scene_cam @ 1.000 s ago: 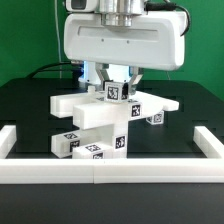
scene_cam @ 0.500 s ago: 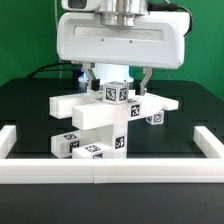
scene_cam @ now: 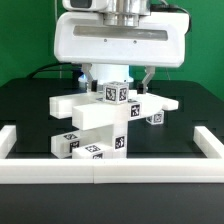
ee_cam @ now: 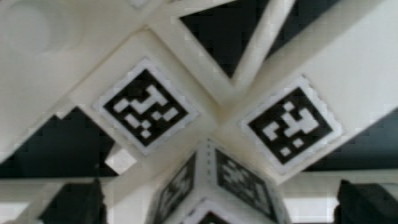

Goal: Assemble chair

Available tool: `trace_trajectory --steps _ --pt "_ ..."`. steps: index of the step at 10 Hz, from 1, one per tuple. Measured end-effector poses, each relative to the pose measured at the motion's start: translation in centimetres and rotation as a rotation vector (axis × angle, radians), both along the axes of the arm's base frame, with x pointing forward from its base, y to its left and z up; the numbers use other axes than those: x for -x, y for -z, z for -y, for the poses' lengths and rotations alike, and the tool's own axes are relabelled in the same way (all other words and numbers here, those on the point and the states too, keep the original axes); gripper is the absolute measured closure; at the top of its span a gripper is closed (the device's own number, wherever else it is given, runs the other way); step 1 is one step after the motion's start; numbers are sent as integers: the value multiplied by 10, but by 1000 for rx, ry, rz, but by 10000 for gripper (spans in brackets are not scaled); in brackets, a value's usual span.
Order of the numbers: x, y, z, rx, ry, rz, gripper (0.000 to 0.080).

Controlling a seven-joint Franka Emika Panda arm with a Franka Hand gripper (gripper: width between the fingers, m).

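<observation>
The chair is a stack of white tagged parts in the middle of the black table: a low base with tags, a slanted panel, a cross bar and a tagged cube on top. My gripper hangs directly over that cube, open, with one finger on each side and clear of it. In the wrist view the tagged top parts fill the picture, and the dark fingertips stand wide apart at either side of my gripper.
A long white border rail runs along the front, with side pieces at the exterior view's left and right. A small tagged cube lies behind the chair on the right.
The fingers, close around the top cube a second ago, have spread apart and let it go. The hand has stayed at the same height. The cube stays on the stack.
</observation>
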State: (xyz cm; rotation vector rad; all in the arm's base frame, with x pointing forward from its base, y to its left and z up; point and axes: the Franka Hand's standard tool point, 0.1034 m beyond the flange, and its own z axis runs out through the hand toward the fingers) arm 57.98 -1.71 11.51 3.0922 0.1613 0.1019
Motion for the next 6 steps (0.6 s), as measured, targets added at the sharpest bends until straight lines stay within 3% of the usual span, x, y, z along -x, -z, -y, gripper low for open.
trace_trajectory --steps 6 --pt "0 0 3 37 -380 -19 150"
